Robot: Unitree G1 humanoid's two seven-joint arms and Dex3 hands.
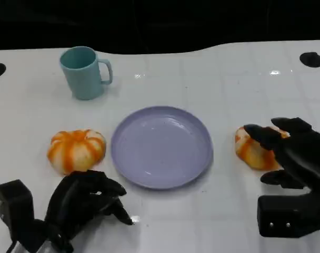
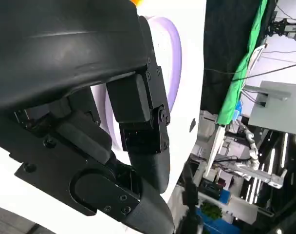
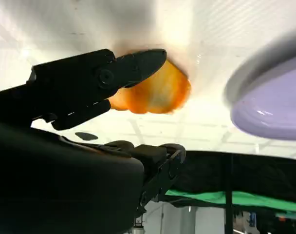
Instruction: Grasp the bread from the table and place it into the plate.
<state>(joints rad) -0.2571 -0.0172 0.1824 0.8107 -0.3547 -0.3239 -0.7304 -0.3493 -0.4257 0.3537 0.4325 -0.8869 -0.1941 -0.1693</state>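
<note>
At 3 o'clock from the plate (image 1: 161, 146), the right-hand bread (image 1: 250, 149) is lying on the white worktop (image 1: 228, 84), just beside the rim, its long axis running roughly from 11 to 5 o'clock. The right hand (image 1: 286, 153) is covering its far side, so that end is hidden; fingers are spreading over and around it, one fingertip (image 3: 147, 60) seeming to touch the crust in the right wrist view, though a firm grip cannot be made out. Another bread (image 1: 77, 149) is sitting at 9 o'clock from the plate, round and ridged, with no clear long axis. The left hand (image 1: 86, 197) is resting at 7 o'clock, fingers curling inward with nothing in them. A teal mug (image 1: 83, 72) is standing at 11 o'clock, handle pointing toward 3 o'clock.
</note>
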